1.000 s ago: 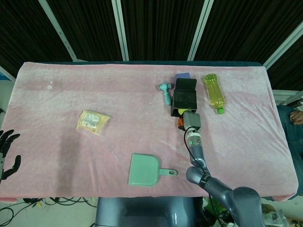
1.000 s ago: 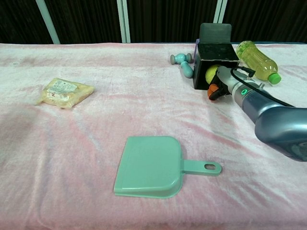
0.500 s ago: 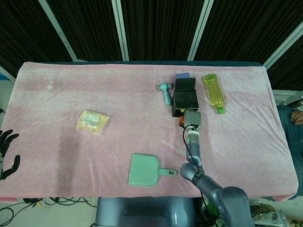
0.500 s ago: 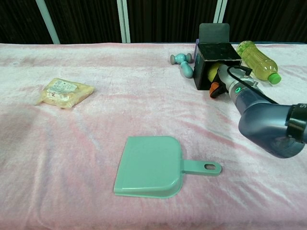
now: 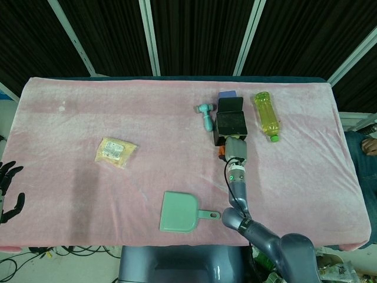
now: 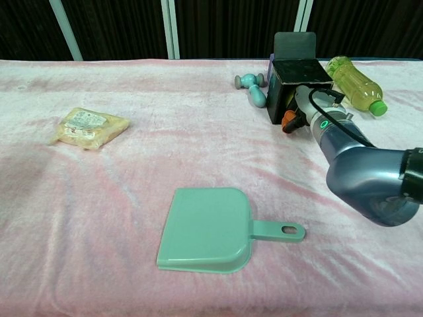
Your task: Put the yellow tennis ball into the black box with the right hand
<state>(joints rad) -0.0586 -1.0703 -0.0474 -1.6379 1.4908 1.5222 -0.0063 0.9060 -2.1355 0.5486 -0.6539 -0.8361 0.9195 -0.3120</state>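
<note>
The black box (image 5: 231,122) lies on its side at the back right of the pink cloth, with its mouth (image 6: 283,105) facing me and its lid (image 6: 295,45) raised behind. My right hand (image 6: 303,109) reaches into that mouth, and an orange fingertip (image 6: 286,121) shows at the lower edge. In the head view the right hand (image 5: 235,148) sits just in front of the box. The yellow tennis ball is hidden behind the hand, so its grip cannot be made out. My left hand (image 5: 8,188) hangs off the table's left front edge, fingers spread and holding nothing.
A green bottle (image 6: 353,82) lies right of the box and a teal toy hammer (image 6: 252,88) lies left of it. A teal dustpan (image 6: 211,230) lies at the front centre. A yellow snack packet (image 6: 89,127) lies at the left.
My right hand has pushed further into the box mouth. The yellow ball, visible at the opening before, is now covered by the hand. The left hand has not moved.
</note>
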